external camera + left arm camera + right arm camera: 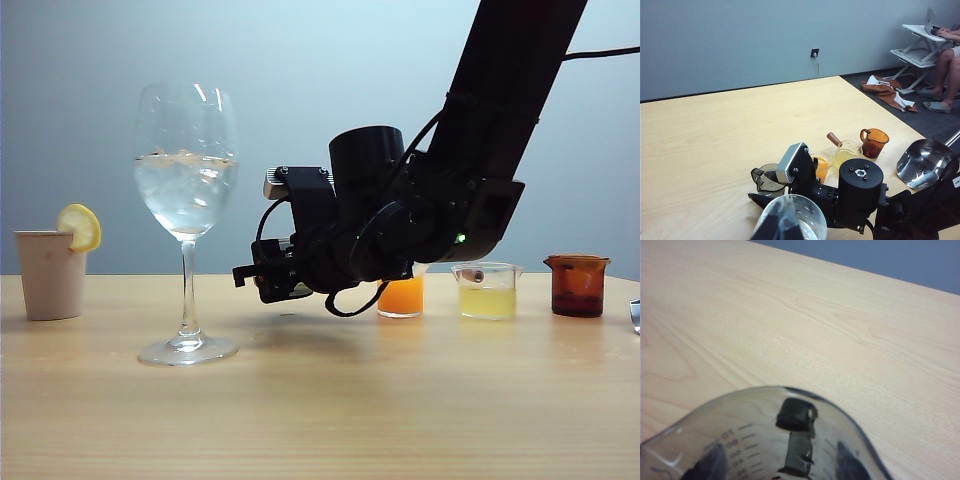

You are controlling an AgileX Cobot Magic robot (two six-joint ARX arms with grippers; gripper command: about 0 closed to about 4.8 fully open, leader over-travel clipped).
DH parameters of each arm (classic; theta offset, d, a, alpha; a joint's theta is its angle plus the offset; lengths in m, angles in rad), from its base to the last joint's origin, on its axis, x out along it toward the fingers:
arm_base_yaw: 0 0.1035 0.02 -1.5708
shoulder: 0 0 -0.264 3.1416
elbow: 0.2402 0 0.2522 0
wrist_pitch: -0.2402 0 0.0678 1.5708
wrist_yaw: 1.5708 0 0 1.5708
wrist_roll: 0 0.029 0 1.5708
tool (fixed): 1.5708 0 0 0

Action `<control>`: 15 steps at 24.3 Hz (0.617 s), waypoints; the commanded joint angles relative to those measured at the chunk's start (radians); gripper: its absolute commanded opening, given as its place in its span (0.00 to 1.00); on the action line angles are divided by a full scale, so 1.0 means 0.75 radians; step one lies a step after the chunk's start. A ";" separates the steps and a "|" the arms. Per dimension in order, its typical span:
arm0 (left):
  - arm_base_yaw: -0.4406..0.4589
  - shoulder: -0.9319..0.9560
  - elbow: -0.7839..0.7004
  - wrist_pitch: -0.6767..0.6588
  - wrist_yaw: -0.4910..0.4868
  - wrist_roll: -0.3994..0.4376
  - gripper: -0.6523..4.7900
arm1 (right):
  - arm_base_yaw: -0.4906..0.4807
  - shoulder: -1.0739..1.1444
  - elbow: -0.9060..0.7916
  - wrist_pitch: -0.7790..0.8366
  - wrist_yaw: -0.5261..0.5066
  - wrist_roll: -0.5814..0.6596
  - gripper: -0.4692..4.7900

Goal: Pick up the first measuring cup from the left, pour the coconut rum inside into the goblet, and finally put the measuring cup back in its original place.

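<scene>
Outside, the right gripper (262,283) hangs just above the pale wooden table (320,400), well inside its front edge, arm angled down; the tall clear stemmed goblet (186,215) stands near, beyond its tip.

Leftward view: the small smoky-grey translucent measuring cup (766,179) sits clamped between its fingers. The left gripper shows at the bottom edge.

Wristward, bare tabletop (800,325) spreads beyond the cup's rim.

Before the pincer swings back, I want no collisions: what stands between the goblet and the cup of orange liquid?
Exterior view: only the right pincer, gripping the measuring cup, hangs between the goblet and orange cup; the table beneath is bare.
</scene>
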 commanded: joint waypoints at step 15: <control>0.001 -0.001 0.008 0.010 0.007 -0.003 0.11 | 0.017 -0.004 0.009 0.020 0.000 0.012 0.75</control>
